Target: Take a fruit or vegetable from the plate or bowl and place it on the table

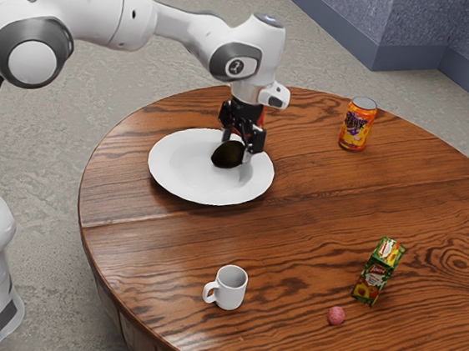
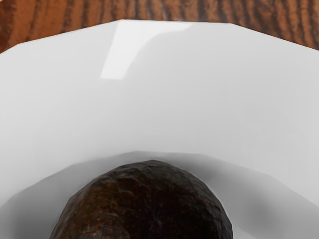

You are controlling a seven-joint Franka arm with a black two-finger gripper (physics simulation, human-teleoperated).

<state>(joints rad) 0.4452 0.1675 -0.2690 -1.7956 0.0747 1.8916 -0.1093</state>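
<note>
At round white plate point(image 1: 186, 174), likely grasping. Cannot confirm closure of black gripper point(image 1: 238, 146) on dark, rough-skinned fruit point(image 2: 144, 204). Secure before lifting

Exterior view: plate point(image 1: 174, 172) on surface point(image 1: 315, 226), near its edge; avocado point(image 1: 227, 155) in plate; can point(image 1: 356, 126) right of plate; mug point(image 1: 233, 287) before plate; carton point(image 1: 377, 274) right of mug; ball point(image 1: 336, 316) between them.

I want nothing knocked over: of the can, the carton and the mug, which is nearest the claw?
The orange can, off the end of the plate where the claw is; the white mug and green carton are both clearly farther from it.
</note>
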